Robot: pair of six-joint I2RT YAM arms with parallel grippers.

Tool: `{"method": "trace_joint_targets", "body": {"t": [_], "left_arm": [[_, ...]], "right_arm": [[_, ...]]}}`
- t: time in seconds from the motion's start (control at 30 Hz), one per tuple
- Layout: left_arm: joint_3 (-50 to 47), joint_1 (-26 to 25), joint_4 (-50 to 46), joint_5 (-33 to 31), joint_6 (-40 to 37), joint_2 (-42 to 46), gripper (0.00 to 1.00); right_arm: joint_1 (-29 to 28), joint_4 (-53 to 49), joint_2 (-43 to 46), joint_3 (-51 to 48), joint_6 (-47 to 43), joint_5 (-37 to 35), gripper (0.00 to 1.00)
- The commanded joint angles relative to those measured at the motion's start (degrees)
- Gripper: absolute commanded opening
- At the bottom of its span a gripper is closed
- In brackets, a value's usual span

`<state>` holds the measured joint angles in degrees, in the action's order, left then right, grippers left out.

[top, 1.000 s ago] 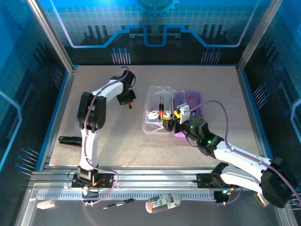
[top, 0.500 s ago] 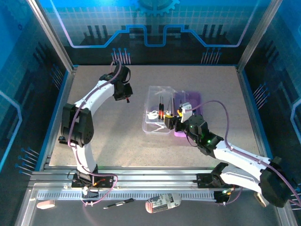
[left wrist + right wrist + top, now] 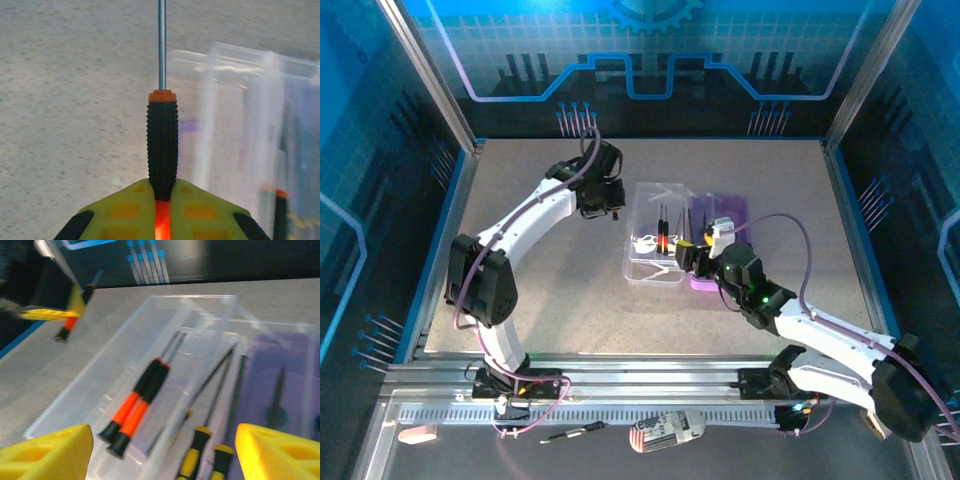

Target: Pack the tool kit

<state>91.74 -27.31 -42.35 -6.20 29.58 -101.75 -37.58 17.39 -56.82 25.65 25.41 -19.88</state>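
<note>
right now you have one box (image 3: 646, 196) lying open near the middle of the table (image 3: 540, 290), its clear half to the left and its purple half to the right. your left gripper (image 3: 600, 203) is clamped on one screwdriver (image 3: 162, 145), pinching the rear of its black ribbed handle so the thin shaft points straight away from the wrist. it sits just beside the far left corner of the clear half. your right gripper (image 3: 686, 256) hangs over the near edge of the box with its two yellow fingers (image 3: 50, 452) spread wide and nothing between them. inside the clear half you can count two black-and-orange screwdrivers (image 3: 131, 410) lying side by side and touching. two yellow-handled ones (image 3: 195, 447) lie next to them toward the middle of the box. a few thin bare shafts lie around these, too blurred to count.
</note>
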Motion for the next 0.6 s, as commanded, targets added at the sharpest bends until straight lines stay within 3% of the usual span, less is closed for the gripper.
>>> {"method": "trace_joint_targets", "body": {"t": [0.0, 0.33, 0.57], "left_arm": [[2.87, -3.51, -1.56, 0.19, -0.95, 2.70, 0.11], [2.87, -12.76, 0.07, 1.82, 2.94, 1.77, 0.13], [1.01, -15.86, 3.34, 1.90, 6.40, -0.13, 0.13]], "right_arm": [[3.37, -3.17, 3.49, -1.87, 5.21, -5.46, 0.76], [5.68, -2.97, 6.31, -3.85, 7.47, -5.59, 0.76], [5.87, -3.16, 4.70, -3.09, 7.90, -3.85, 0.76]]}}
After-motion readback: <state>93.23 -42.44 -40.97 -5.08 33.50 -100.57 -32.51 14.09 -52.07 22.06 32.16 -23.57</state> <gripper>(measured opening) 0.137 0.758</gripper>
